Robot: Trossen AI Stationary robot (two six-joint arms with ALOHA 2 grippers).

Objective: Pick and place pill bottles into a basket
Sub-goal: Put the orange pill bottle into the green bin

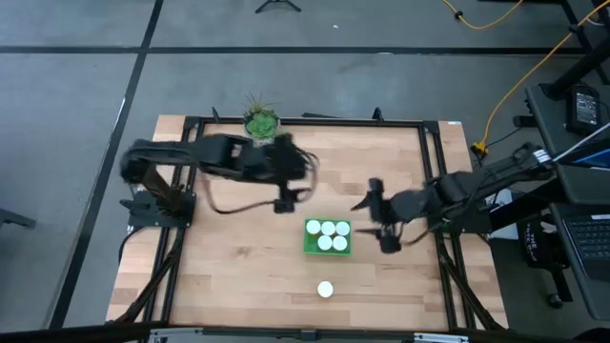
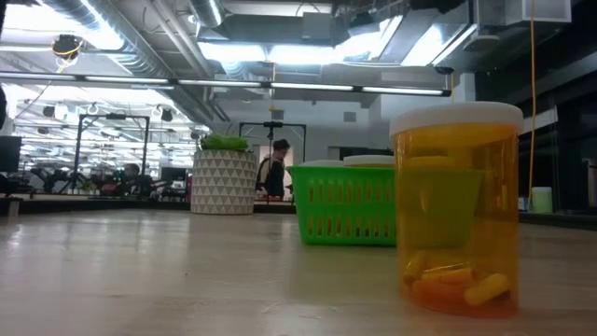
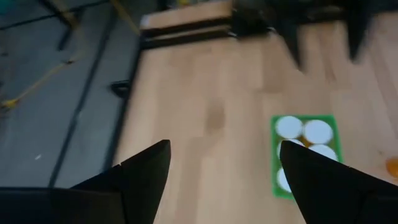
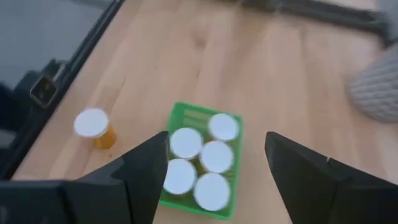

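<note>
Five white-capped pill bottles (image 1: 329,234) stood upright inside the green basket (image 4: 186,116) near mid-table (image 1: 238,276); a sixth bottle (image 1: 325,289) apart on the bare wood, nearer the front edge. Left tool (image 1: 284,205) above the wood just beside the basket, fingers spread, gripping nothing. Right tool (image 1: 379,215) just beside the basket's opposite side, fingers likewise apart and empty. Potted plant (image 1: 259,122) at the far edge.

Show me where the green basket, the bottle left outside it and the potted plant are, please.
green basket (image 1: 307,250): high view, on its left wall.
lone pill bottle (image 1: 326,289): high view, on its white cap.
potted plant (image 2: 222,184): low view, on its white patterned pot.
</note>
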